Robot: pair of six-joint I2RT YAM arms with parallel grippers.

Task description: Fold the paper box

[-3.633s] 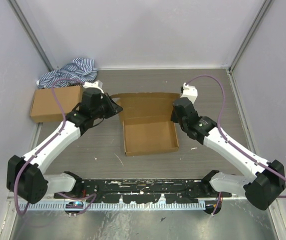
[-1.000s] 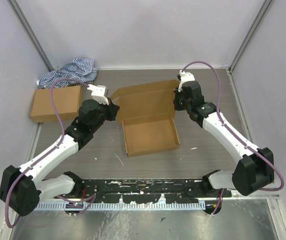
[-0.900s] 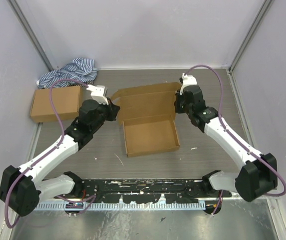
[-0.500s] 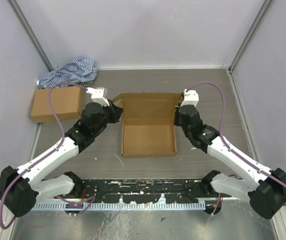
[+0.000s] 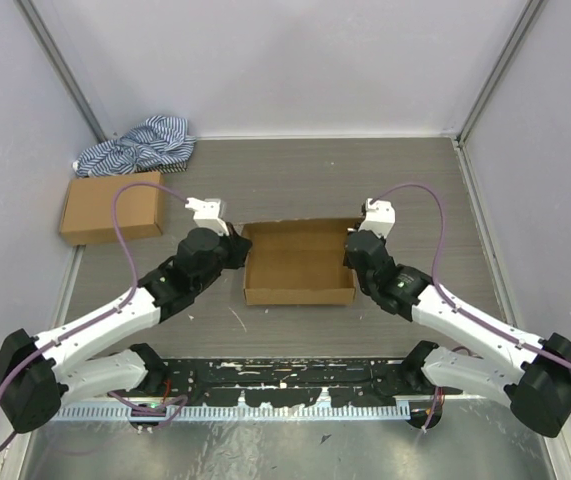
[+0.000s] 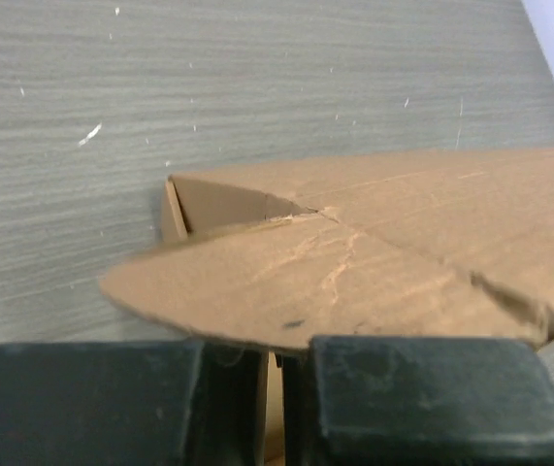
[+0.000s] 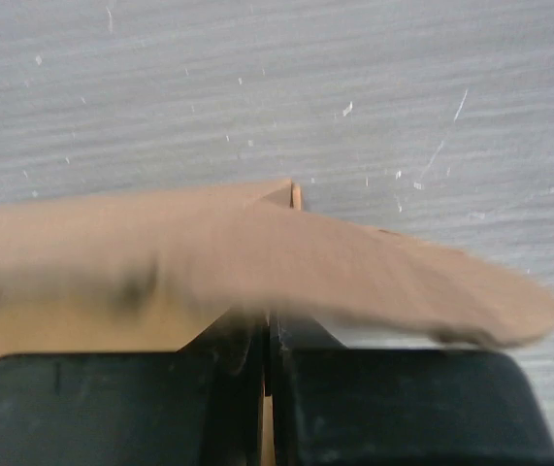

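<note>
Both pincers had drawn nearer, swinging the paper box [image 5: 300,262] lid down over its tray. The left pincer [image 5: 237,247] was clamped on the lid's left ear and the right pincer [image 5: 350,250] on its right ear. A smaller box [image 5: 112,207] and a striped cloth [image 5: 137,145] sat far left, well apart. The paper box lay mid-bench [image 5: 405,185], plain brown, gaping at its left corner.

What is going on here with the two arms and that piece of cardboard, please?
Two robot arms are folding a paper box in the middle of the table. The left claw is shut on the flap at the lid's left end, and the right claw is shut on the flap at its right end. The lid is still held up above the tray, and the box is wide open. A smaller cardboard box and a striped cloth lie off to the far left, apart from both arms.
</note>
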